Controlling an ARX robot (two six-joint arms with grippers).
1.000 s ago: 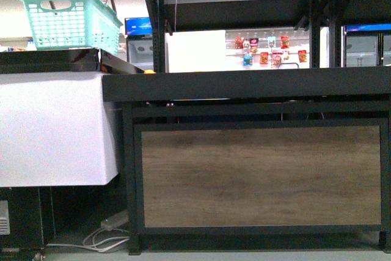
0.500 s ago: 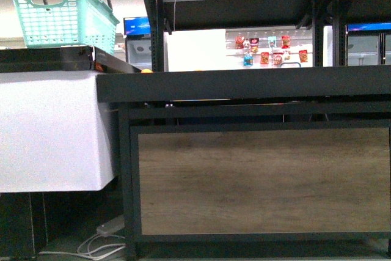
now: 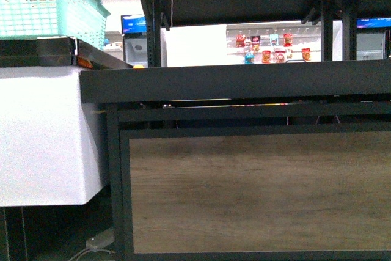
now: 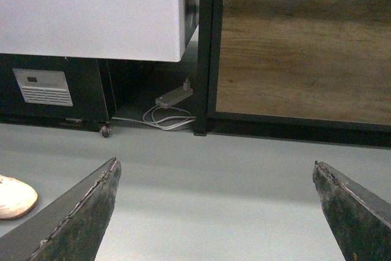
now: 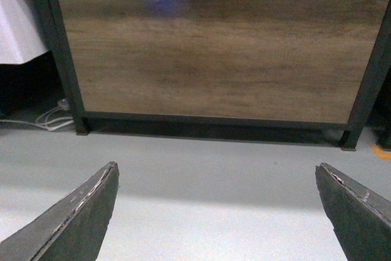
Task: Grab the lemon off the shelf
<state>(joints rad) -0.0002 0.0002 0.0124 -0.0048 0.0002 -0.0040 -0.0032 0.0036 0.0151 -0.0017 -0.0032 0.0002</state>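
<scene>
Beyond the display stand, at the upper middle of the front view, a brightly lit white wall carries rows of small coloured packets (image 3: pixel 272 47), with a blue screen (image 3: pixel 133 24) further left. Most of that frame is filled by the shelf (image 3: pixel 244 84) - a black metal frame with a long dark tray edge across the middle and a brown wood-grain panel (image 3: pixel 256 194) below it. The only hint of the lemon (image 3: pixel 139 66) is a small yellow bump just over the tray's front lip, left of centre; too little of it shows to be sure. At the upper left a teal plastic basket (image 3: pixel 46 10) sits on a dark tabletop, and under it a white cabinet (image 3: pixel 43 139) stands just beside the shelf's left post. Neither arm appears in the front view. From the left wrist, the left arm's fingers (image 4: pixel 73 218) are spread wide with nothing between them, above a grey floor (image 4: pixel 214 163); past them a white power strip (image 4: pixel 174 97) with coiled cable lies at the foot of the shelf, between it and the white cabinet. From the right wrist, the right arm's fingers (image 5: pixel 67 224) are likewise wide and empty - they face the wood-grain panel squarely, well apart from it.
</scene>
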